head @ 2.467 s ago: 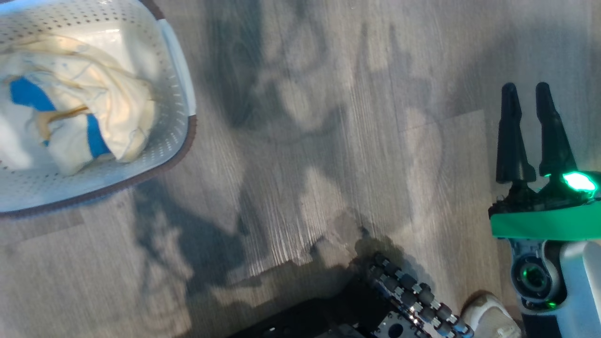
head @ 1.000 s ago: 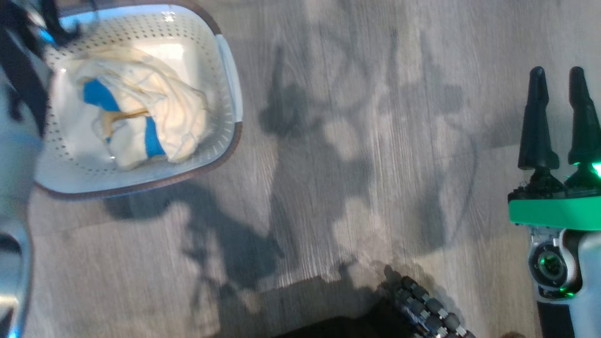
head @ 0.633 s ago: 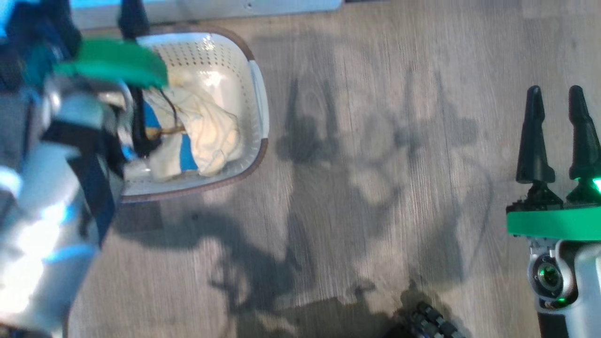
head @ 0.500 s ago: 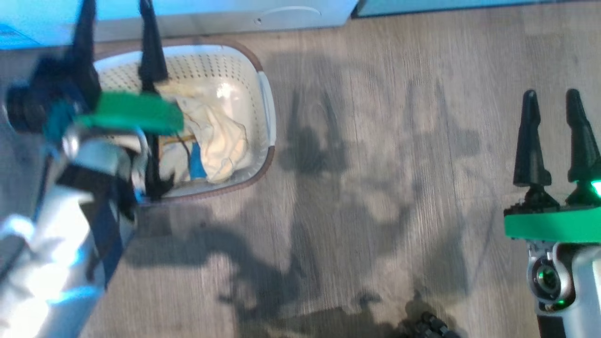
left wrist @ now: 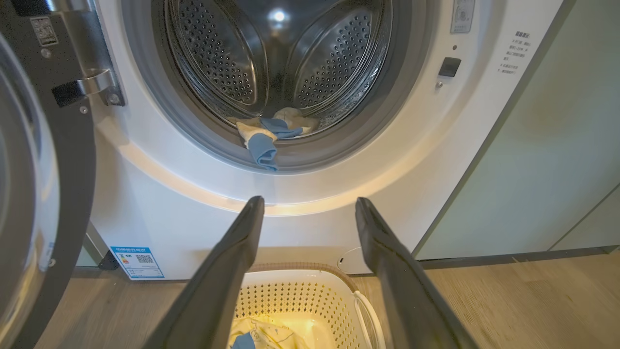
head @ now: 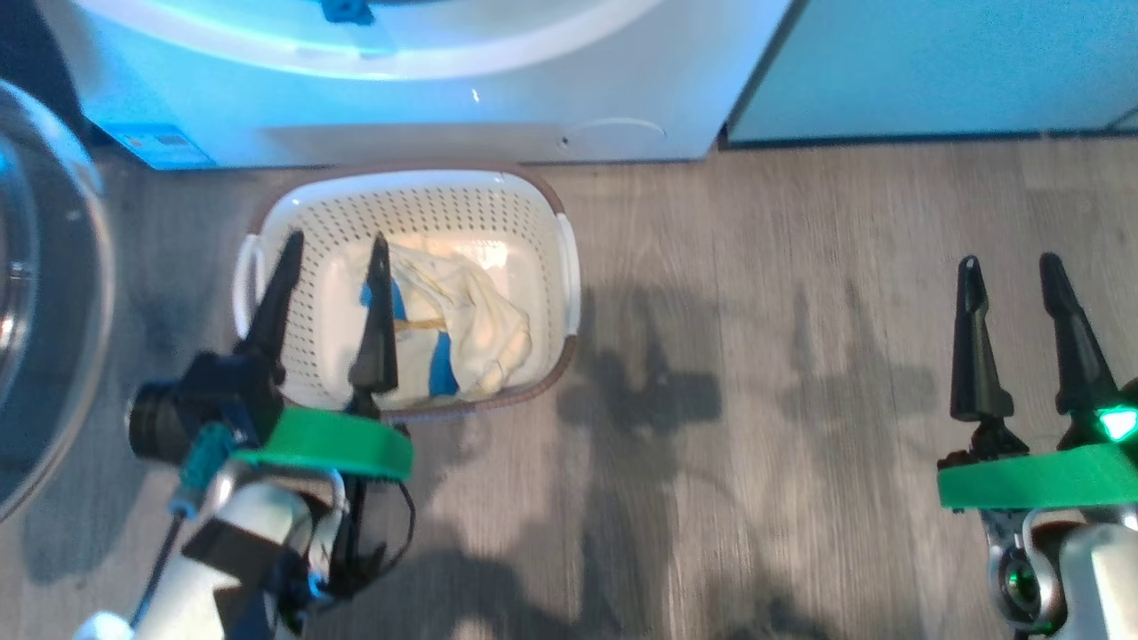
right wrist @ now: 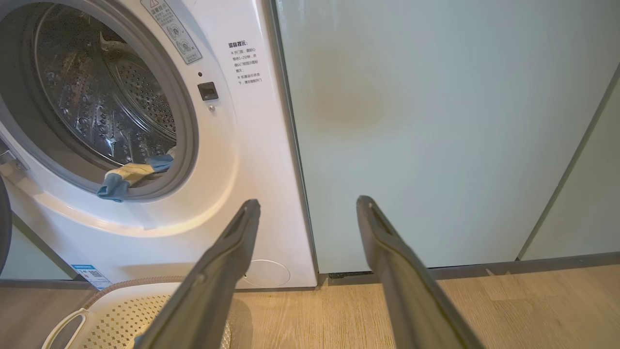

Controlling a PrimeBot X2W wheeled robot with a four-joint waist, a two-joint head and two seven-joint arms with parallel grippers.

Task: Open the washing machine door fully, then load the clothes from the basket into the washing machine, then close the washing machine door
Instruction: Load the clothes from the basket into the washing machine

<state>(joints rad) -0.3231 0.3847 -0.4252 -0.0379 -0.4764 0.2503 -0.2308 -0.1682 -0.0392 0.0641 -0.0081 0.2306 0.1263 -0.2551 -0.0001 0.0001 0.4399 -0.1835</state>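
Note:
The basket (head: 547,200) stands on the floor right in front of the washing machine (head: 498,124), with the cream and blue clothes (head: 476,311) bundled inside. Above the basket's near left part hovers my left gripper (head: 335,242), open and empty. My right gripper (head: 1009,262) is open over bare floor far to the right. The washing machine door (left wrist: 63,160) is swung open to the left. In the drum lies another cream and blue garment (left wrist: 265,140), its blue end draped over the grey gasket. The right wrist view shows that garment (right wrist: 123,177) too.
Pale teal cabinets (right wrist: 436,121) stand flush to the right of the machine. Wood-look floor (head: 756,373) stretches between the basket and my right gripper. The open door (head: 36,302) bulges in at the left edge of the head view.
The head camera has swung up, bringing the machine's front and the door into view. My left arm came in from the left and now hangs over the basket. The right gripper stays open.

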